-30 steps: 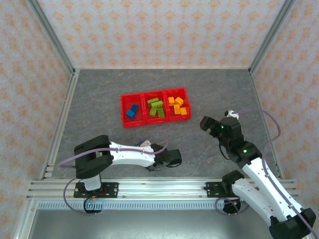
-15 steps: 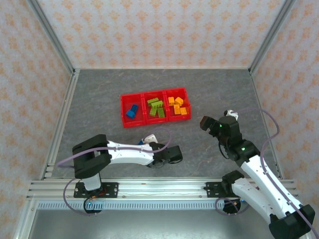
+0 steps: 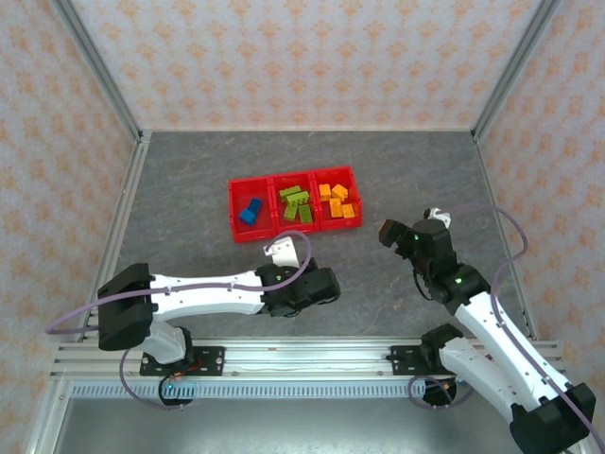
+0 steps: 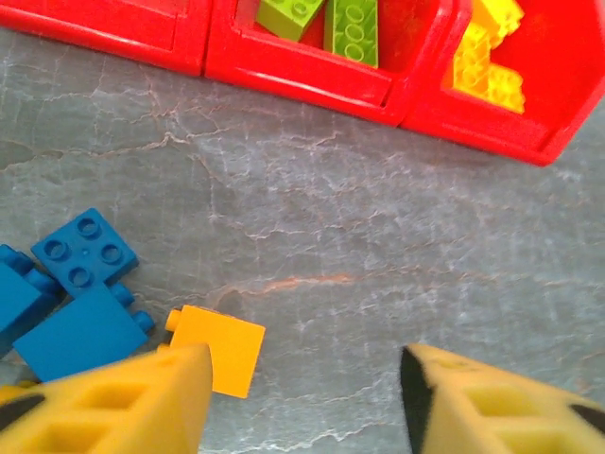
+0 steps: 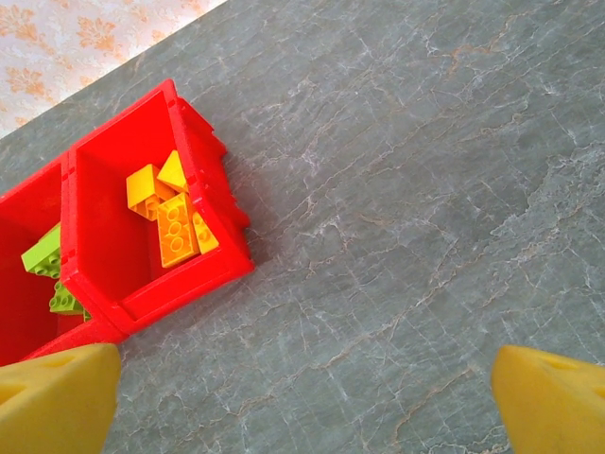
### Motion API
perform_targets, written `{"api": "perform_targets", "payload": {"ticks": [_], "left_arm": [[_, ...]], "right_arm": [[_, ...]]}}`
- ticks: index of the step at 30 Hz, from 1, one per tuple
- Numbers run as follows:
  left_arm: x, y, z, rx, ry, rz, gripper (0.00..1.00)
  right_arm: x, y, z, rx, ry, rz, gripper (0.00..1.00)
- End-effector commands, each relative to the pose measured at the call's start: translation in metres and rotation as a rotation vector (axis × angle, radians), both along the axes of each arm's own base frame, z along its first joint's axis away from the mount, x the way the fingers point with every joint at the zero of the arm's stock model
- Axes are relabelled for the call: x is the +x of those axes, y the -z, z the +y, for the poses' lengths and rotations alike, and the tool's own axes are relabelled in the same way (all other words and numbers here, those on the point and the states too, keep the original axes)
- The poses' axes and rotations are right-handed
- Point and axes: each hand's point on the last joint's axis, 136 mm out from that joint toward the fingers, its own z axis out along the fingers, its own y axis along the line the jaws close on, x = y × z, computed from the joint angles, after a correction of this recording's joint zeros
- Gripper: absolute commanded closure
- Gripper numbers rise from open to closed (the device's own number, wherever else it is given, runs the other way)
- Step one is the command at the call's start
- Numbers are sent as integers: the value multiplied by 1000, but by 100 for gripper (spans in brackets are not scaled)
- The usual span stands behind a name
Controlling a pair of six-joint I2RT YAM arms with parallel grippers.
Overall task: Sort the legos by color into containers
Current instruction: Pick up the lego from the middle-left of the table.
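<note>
Fingers (image 4: 113,402) of our left gripper (image 4: 302,407) sit nearest to us in the left wrist view. They are yellow and spread apart with bare grey table (image 4: 378,236) between them, so we read these jaws as released and holding nothing. A loose orange brick (image 4: 222,350) lies flat on the table, just beside the finger on the left of that view. We cannot tell whether the two touch. Next to it, toward the left edge, we see a cluster of loose blue bricks (image 4: 80,331) pressed against one another, one with its four studs facing up. Beyond a stretch of table stands the red tray (image 4: 302,80), its near wall running across the top of the view.

From above, our left arm (image 3: 208,288) lies stretched low across the table from its base toward the middle, its end short of the tray. Our right gripper (image 5: 302,392) hovers to the right of the tray, apart from it. Its wrist view shows both yellow fingers at the bottom corners with table between them: spread wide, gripping nothing.

Farther back, we find the tray's three compartments sorted. There are blue legos (image 3: 250,211) in the left one, green legos (image 3: 297,205) in the middle and orange-yellow legos (image 3: 337,202) in the right. Patterned walls (image 3: 302,57) close the cell behind.
</note>
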Motion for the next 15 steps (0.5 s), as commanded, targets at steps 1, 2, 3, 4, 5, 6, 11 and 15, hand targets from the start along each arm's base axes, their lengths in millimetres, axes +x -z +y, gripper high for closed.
{"api": "perform_targets", "payload": {"ticks": [1, 2, 3, 4, 5, 6, 11, 15], "left_arm": [[3, -12, 5, 130, 124, -3, 29], [2, -10, 6, 152, 152, 18, 23], [1, -8, 10, 172, 169, 41, 20], [0, -7, 12, 189, 183, 56, 17], [-1, -5, 15, 204, 200, 74, 14], [-2, -4, 18, 214, 215, 91, 12], [-1, 11, 20, 197, 260, 164, 8], [4, 22, 9, 127, 283, 182, 9]], "right_arm": [[1, 1, -5, -23, 15, -9, 0], [2, 1, -5, -24, 17, -9, 0], [2, 1, -5, -23, 18, -9, 0], [2, 1, -5, -24, 17, -10, 0], [2, 1, -5, -23, 17, -10, 0], [2, 1, -5, -23, 17, -11, 0], [2, 5, -4, -20, 18, -3, 0], [2, 6, -3, -17, 13, 1, 0]]}}
